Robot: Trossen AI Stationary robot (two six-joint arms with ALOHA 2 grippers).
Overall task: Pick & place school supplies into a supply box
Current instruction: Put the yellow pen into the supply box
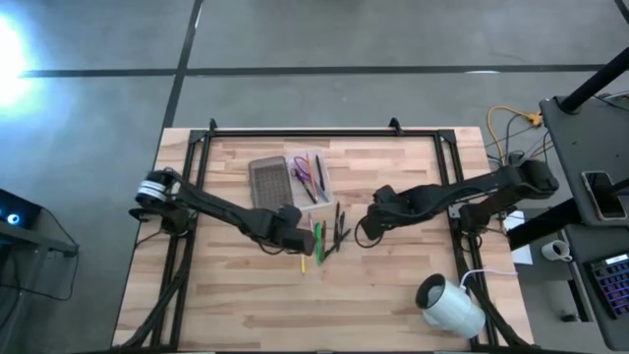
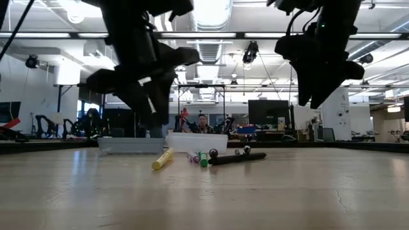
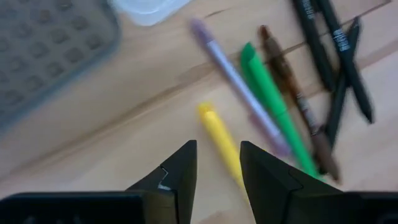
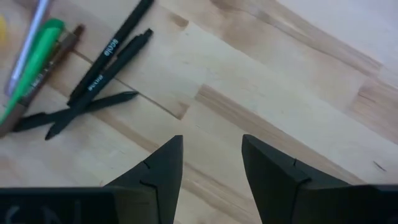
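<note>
A light wooden slatted table (image 1: 393, 295) stands on a grey concrete floor, with a workshop of monitors and benches beyond it in the low view, where a person (image 2: 203, 122) sits far behind the table. Toward the far middle of the table lies the clear plastic rectangular tray (image 1: 308, 177), with several pens and purple-handled scissors (image 1: 299, 178) inside it. The grey textured rectangular lid (image 1: 267, 183) lies flat just beside the tray, on the left arm's side.

Nearer the middle, loose supplies lie in a cluster on the wood: a yellow marker (image 3: 221, 143), a lilac pen (image 3: 239, 88), a green marker (image 3: 273, 102), a brown pen (image 3: 298, 102) and three black pens (image 4: 93, 78) crossing one another.

The left gripper (image 1: 291, 234) hangs above the table just beside the yellow marker, fingers apart with nothing between them. The right gripper (image 1: 370, 228) hovers over bare wood near the black pens, its fingers also spread and empty. A white hollow cylinder with a cord lies at the table's near right corner.
</note>
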